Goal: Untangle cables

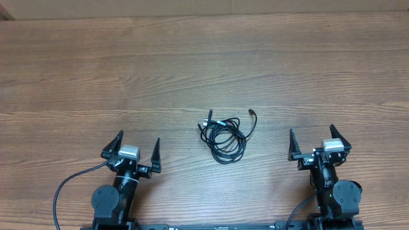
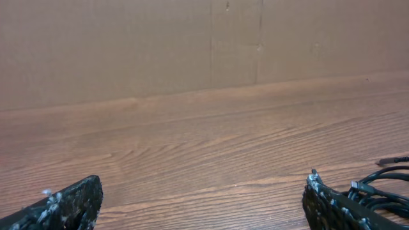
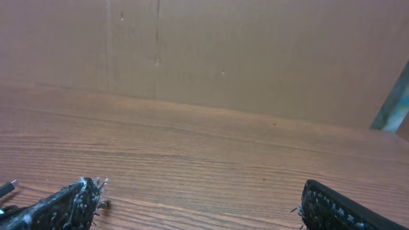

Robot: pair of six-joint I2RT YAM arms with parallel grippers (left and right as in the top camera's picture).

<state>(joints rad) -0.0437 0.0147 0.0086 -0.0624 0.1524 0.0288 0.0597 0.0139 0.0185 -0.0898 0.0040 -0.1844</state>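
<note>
The cables lie in one tangled bundle of thin black loops at the table's middle, with plug ends sticking out at the upper left and upper right. My left gripper is open and empty, to the left of the bundle and a little nearer the front. My right gripper is open and empty, to the right of the bundle. In the left wrist view, cable loops show at the far right beyond my open left gripper. In the right wrist view, a plug end shows at the far left beside my open right gripper.
The wooden table stretches wide behind the bundle. A brown cardboard wall stands along the far edge. A thicker black arm cable curves at the front left by the left arm base.
</note>
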